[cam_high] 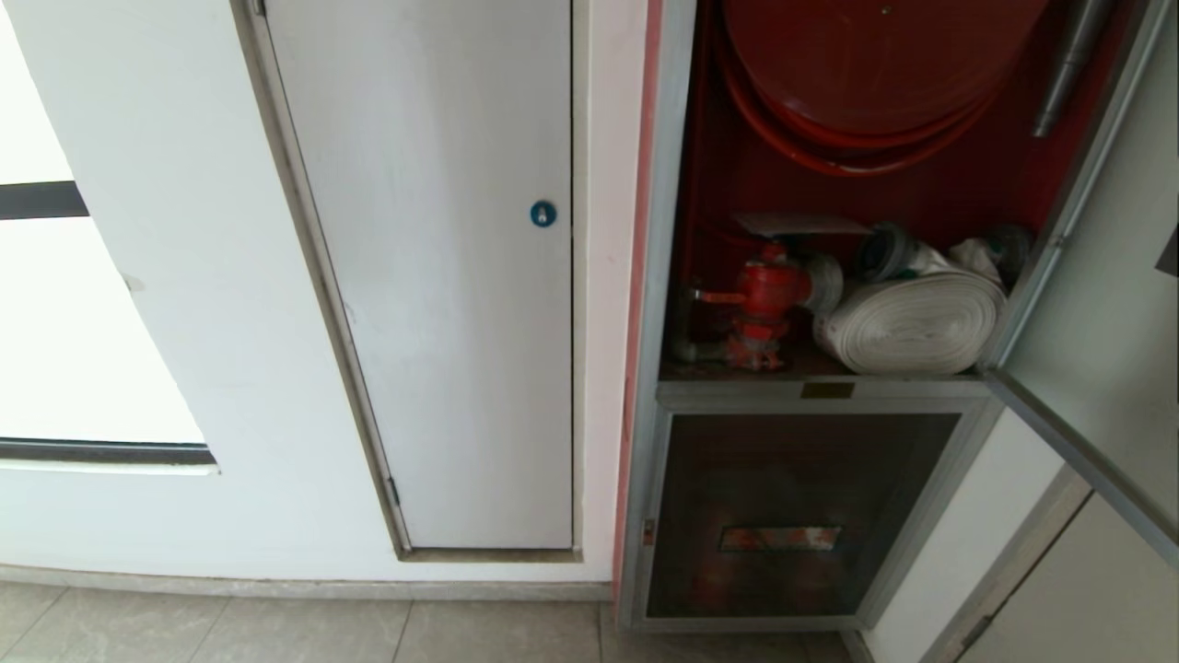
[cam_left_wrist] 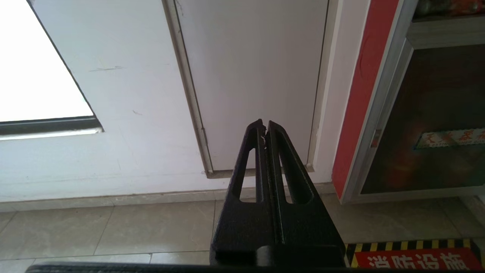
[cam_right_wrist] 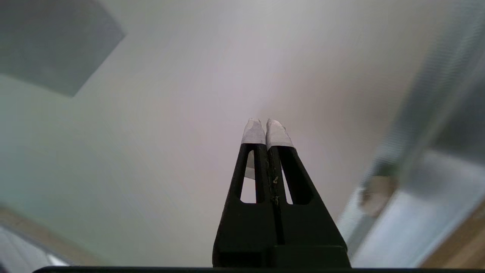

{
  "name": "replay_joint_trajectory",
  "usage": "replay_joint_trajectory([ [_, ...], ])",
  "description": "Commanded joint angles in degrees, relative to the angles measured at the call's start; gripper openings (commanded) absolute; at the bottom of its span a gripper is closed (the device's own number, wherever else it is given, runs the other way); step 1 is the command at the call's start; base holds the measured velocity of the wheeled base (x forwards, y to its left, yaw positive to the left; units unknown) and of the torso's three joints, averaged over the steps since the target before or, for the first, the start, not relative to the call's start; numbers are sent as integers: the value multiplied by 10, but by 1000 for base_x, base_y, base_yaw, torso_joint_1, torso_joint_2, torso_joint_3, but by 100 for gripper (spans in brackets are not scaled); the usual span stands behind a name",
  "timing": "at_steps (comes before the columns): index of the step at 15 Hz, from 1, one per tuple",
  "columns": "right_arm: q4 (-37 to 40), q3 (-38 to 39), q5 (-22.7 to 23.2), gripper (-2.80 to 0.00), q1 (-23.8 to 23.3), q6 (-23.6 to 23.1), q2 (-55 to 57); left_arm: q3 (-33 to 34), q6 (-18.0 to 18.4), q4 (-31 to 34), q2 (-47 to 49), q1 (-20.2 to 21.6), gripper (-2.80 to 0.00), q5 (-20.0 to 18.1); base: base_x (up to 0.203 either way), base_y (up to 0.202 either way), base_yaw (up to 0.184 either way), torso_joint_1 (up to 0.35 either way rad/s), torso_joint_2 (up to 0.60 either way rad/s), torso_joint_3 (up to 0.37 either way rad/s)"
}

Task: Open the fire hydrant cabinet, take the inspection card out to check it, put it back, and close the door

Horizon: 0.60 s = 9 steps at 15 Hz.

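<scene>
The door [cam_high: 1096, 304] stood swung open; the inspection card [cam_high: 799, 224] lay above the red valve [cam_high: 766, 293]. Right gripper [cam_right_wrist: 266, 125] was clenched empty near the door, seemingly due to reach in or push it shut

Both grippers are matte black, each with two long tapering fingers pierced by a narrow slot. The left gripper [cam_left_wrist: 265, 123] is bare black to its tips — the right gripper [cam_right_wrist: 267, 121] wears pale tape wrapped over its fingertips [cam_right_wrist: 254, 132].
</scene>
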Motion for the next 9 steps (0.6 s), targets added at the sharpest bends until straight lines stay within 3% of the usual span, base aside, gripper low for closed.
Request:
replay_joint_trajectory([
  [1, 0, 2, 3, -280, 26, 17, 14, 7, 0, 0, 0, 0, -280, 0, 0, 0, 0, 0, 0, 0],
  [6, -1, 18, 15, -280, 139, 57, 17, 7, 0, 0, 0, 0, -280, 0, 0, 0, 0, 0, 0, 0],
  [9, -1, 24, 22, -280, 261, 69, 16, 7, 0, 0, 0, 0, -280, 0, 0, 0, 0, 0, 0, 0],
])
